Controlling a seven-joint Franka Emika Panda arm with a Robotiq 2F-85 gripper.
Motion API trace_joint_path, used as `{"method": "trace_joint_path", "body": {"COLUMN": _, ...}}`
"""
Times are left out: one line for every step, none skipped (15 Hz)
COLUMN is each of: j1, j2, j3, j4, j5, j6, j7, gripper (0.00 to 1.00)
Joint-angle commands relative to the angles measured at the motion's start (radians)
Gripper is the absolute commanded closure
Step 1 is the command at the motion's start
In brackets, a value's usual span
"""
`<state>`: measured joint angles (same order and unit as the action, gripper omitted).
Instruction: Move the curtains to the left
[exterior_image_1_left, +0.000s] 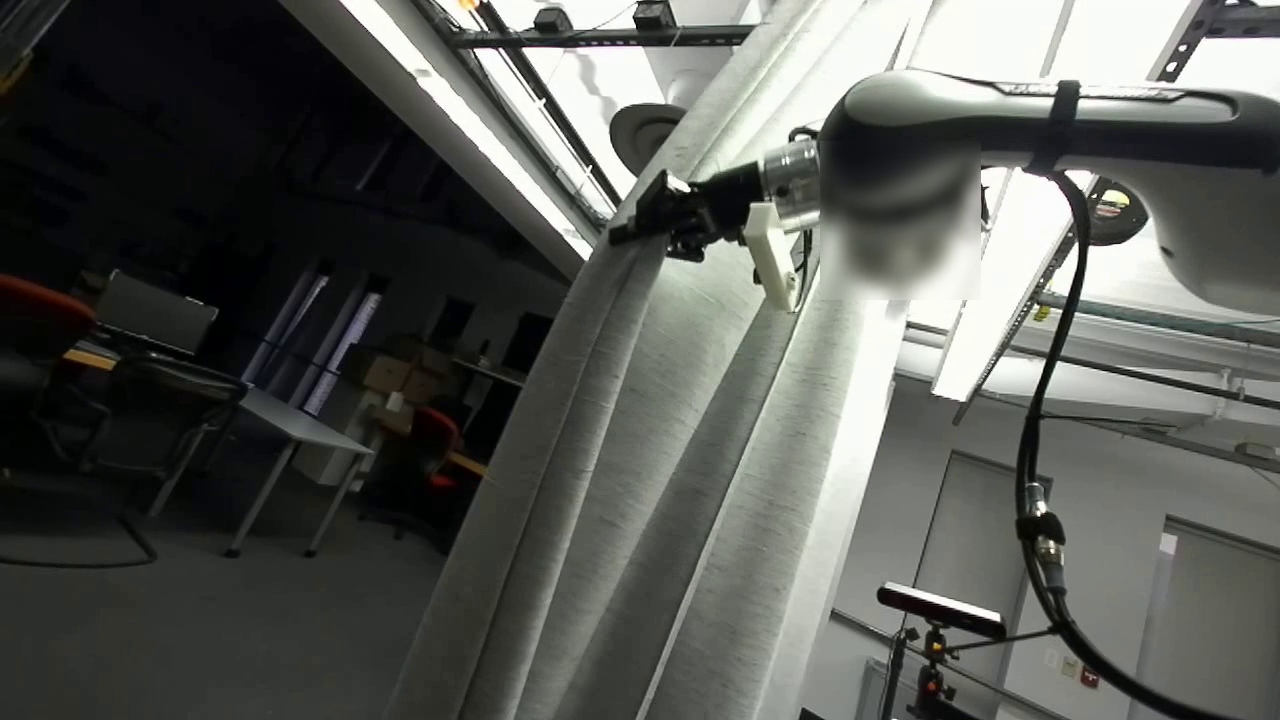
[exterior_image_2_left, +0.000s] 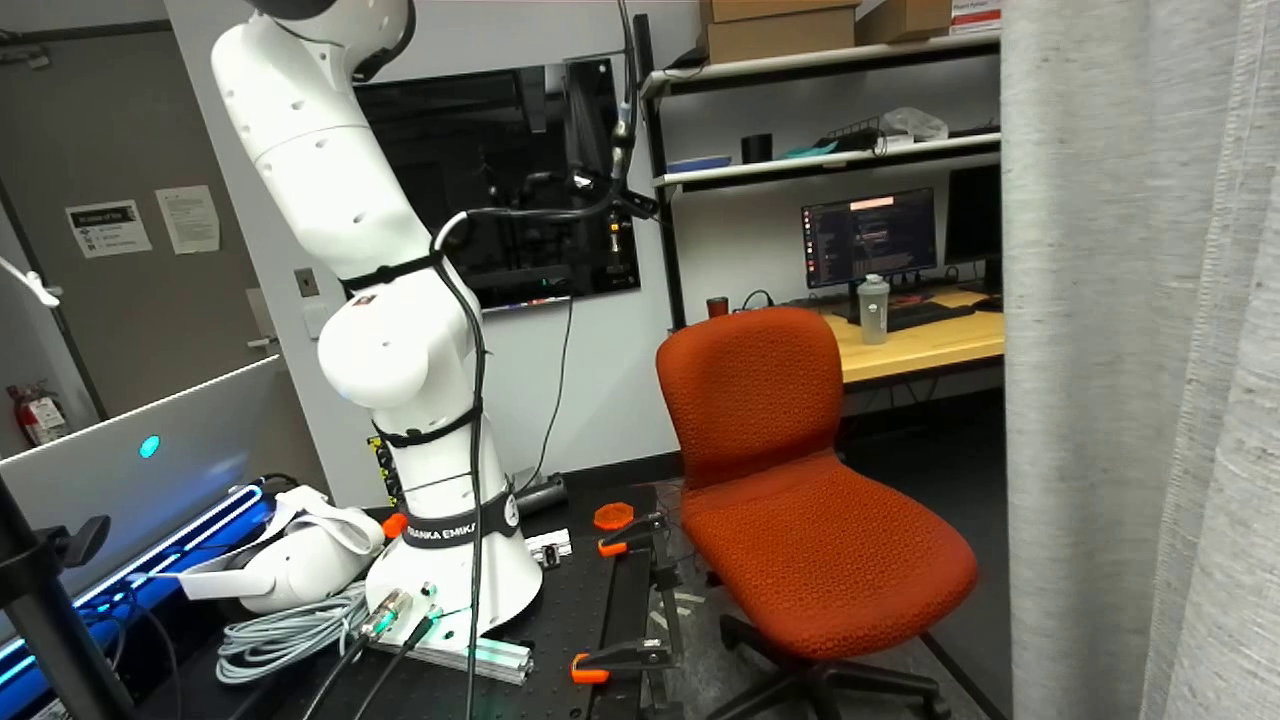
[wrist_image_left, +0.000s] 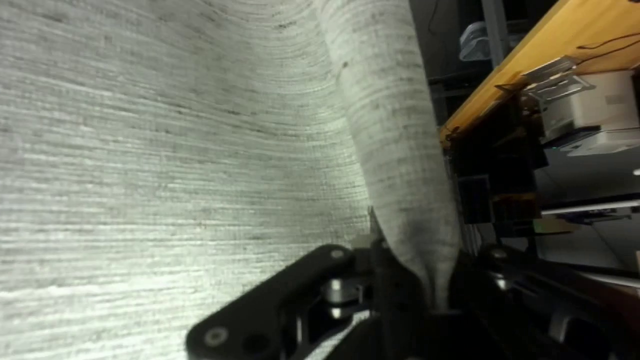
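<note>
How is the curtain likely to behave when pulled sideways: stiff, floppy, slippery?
The curtain is probably floppy, since it hangs in long folds. Its ribbed weave suggests it may not slip easily where the gripper pinches it. Being far larger than the gripper, it may lag lower down.

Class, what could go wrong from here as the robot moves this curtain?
The gripper pinches the curtain by a narrow fold, so it might slip out. The black cable hangs in a loop from the arm and could snag or pull tight. The curtain fills much of the wrist view, so an obstacle behind it might go unseen.
</note>
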<state>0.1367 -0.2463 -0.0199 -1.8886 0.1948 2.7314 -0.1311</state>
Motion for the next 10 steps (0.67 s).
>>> {"method": "trace_joint_path", "body": {"j1": 0.025, "j2": -0.022, "j3": 0.121, "j4": -0.049, "j5": -0.046, "j6": -0.054, "j7": 0.107, "gripper": 0.99}}
{"method": "trace_joint_path", "body": {"j1": 0.029, "j2": -0.021, "j3": 0.155, "j4": -0.046, "j5": -0.060, "j6": -0.055, "j7": 0.134, "gripper": 0.99}}
{"method": "trace_joint_path", "body": {"j1": 0.035, "j2": -0.018, "j3": 0.185, "j4": -0.036, "j5": -0.070, "j6": -0.061, "j7": 0.158, "gripper": 0.99}}
{"method": "trace_joint_path", "body": {"j1": 0.044, "j2": -0.015, "j3": 0.211, "j4": -0.025, "j5": -0.071, "j6": -0.072, "j7": 0.175, "gripper": 0.99}}
{"method": "trace_joint_path", "body": {"j1": 0.045, "j2": -0.012, "j3": 0.236, "j4": -0.019, "j5": -0.081, "j6": -0.072, "j7": 0.196, "gripper": 0.99}}
{"method": "trace_joint_path", "body": {"j1": 0.043, "j2": -0.006, "j3": 0.262, "j4": -0.017, "j5": -0.096, "j6": -0.077, "j7": 0.217, "gripper": 0.99}}
{"method": "trace_joint_path", "body": {"j1": 0.040, "j2": 0.006, "j3": 0.286, "j4": -0.014, "j5": -0.111, "j6": -0.080, "j7": 0.242, "gripper": 0.99}}
{"method": "trace_joint_path", "body": {"j1": 0.034, "j2": 0.014, "j3": 0.313, "j4": -0.011, "j5": -0.138, "j6": -0.075, "j7": 0.274, "gripper": 0.99}}
{"method": "trace_joint_path", "body": {"j1": 0.023, "j2": 0.019, "j3": 0.338, "j4": -0.001, "j5": -0.173, "j6": -0.078, "j7": 0.315, "gripper": 0.99}}
{"method": "trace_joint_path", "body": {"j1": 0.025, "j2": 0.020, "j3": 0.353, "j4": 0.007, "j5": -0.193, "j6": -0.083, "j7": 0.340, "gripper": 0.99}}
